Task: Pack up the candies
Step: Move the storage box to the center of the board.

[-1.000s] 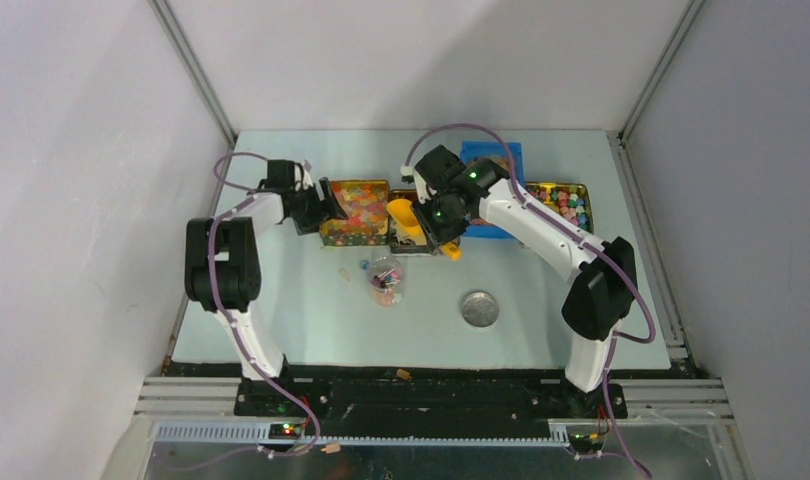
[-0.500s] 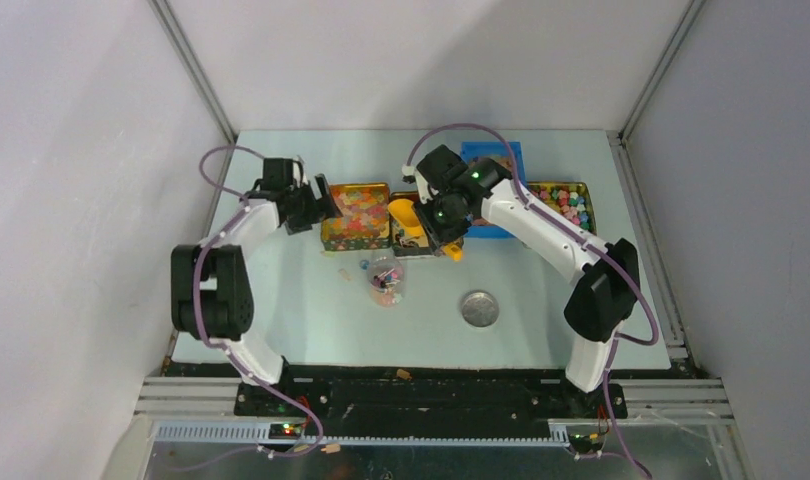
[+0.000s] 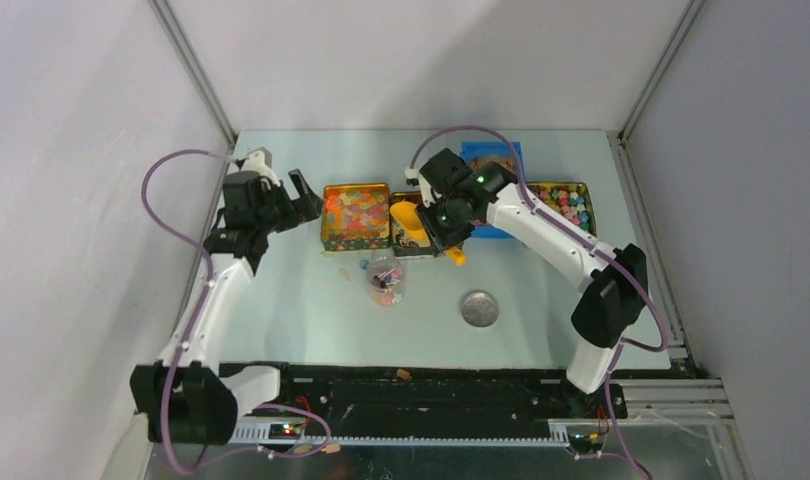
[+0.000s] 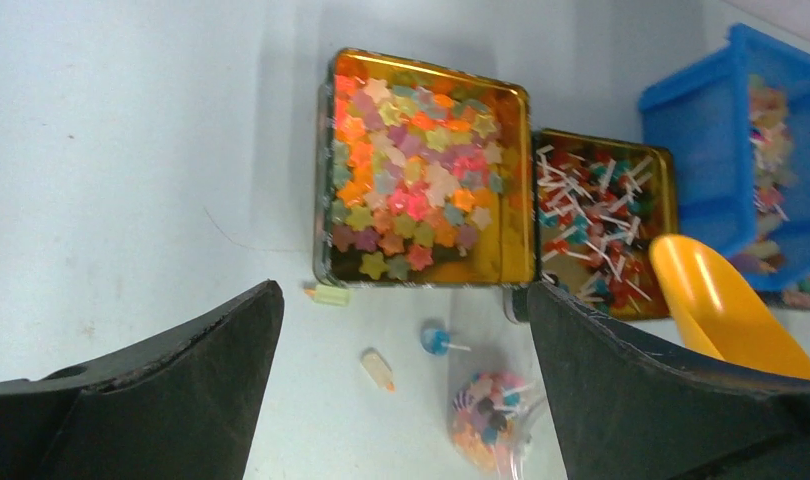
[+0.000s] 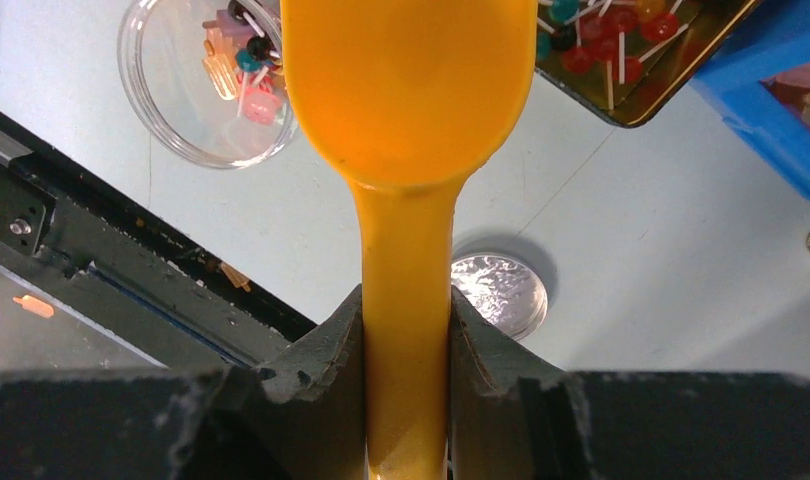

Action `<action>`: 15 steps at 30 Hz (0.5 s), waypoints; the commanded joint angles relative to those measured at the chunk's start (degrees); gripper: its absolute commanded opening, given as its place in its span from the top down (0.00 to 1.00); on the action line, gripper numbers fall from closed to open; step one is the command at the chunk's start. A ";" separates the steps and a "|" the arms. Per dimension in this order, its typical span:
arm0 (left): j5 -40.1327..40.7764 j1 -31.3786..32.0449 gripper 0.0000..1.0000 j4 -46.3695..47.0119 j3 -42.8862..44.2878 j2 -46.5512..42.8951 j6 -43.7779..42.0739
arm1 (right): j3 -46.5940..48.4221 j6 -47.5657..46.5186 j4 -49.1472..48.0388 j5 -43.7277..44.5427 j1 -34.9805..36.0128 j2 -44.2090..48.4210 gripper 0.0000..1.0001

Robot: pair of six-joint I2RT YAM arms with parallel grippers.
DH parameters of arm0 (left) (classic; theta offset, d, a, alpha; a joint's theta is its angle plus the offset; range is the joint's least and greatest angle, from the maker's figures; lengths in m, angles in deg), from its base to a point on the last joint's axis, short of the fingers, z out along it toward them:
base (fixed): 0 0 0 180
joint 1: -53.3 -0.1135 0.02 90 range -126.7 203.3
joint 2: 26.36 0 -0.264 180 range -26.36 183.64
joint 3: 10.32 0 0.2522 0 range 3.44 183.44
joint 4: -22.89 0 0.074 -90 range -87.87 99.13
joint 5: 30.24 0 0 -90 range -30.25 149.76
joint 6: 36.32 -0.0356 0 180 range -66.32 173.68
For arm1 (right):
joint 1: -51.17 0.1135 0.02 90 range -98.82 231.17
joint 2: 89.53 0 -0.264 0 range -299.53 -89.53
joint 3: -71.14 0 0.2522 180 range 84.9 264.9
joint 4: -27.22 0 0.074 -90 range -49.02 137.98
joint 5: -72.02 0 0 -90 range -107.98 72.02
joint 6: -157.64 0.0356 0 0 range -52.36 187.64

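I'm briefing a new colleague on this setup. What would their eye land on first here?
The orange scoop, clamped in the right end effector, hangs at the table's far middle. Just left of it, a gold tin brims with bright star candies. In front stands a clear jar holding a few candies.
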State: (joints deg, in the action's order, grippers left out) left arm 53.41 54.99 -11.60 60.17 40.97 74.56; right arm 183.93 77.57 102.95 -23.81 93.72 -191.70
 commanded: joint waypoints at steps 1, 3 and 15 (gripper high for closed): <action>-6.04 -0.11 0.00 4.98 -4.90 -8.41 0.81 | -1.15 0.89 -1.22 -0.21 0.36 3.09 1.00; -7.27 -0.12 0.00 6.45 -7.03 -11.99 1.77 | -1.67 0.88 -1.43 -0.25 0.36 3.36 1.00; -5.26 -0.19 0.00 5.89 -11.32 -22.43 -2.75 | -2.22 0.99 -1.81 0.03 0.03 4.06 1.00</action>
State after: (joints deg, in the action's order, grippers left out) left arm 47.37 54.99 -5.97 49.26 19.95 75.26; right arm 181.46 77.77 102.65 -23.81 93.81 -190.73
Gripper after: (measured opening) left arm 0.996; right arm 0.303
